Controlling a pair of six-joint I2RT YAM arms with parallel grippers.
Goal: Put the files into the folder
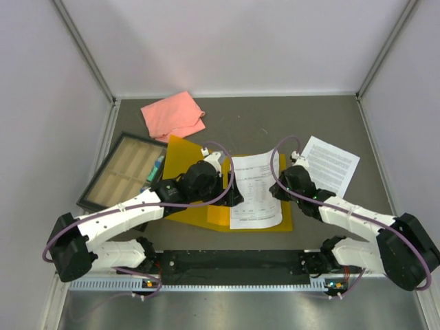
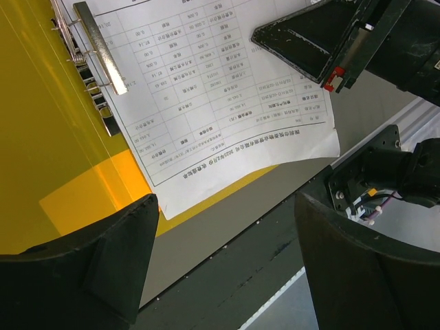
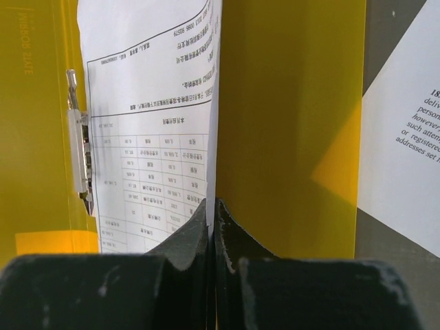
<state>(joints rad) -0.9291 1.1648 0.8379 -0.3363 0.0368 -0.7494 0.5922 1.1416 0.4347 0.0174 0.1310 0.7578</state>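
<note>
The yellow folder (image 1: 214, 214) lies open in the middle of the table, with its metal clip (image 2: 100, 48) on the inner face. One of the files, a white sheet with printed tables (image 1: 256, 192), rests on the folder with its left edge at the clip. My right gripper (image 3: 212, 206) is shut on that sheet's right edge and holds the edge raised off the folder (image 3: 289, 103). My left gripper (image 2: 225, 206) hovers open over the folder's near edge, with nothing between its fingers. A second printed sheet (image 1: 332, 165) lies flat on the table to the right of the folder.
A pink cloth (image 1: 173, 115) lies at the back left. A black-framed tray (image 1: 122, 172) sits left of the folder. Grey walls close in both sides and the back. The arm bases and a black rail (image 1: 234, 265) run along the near edge.
</note>
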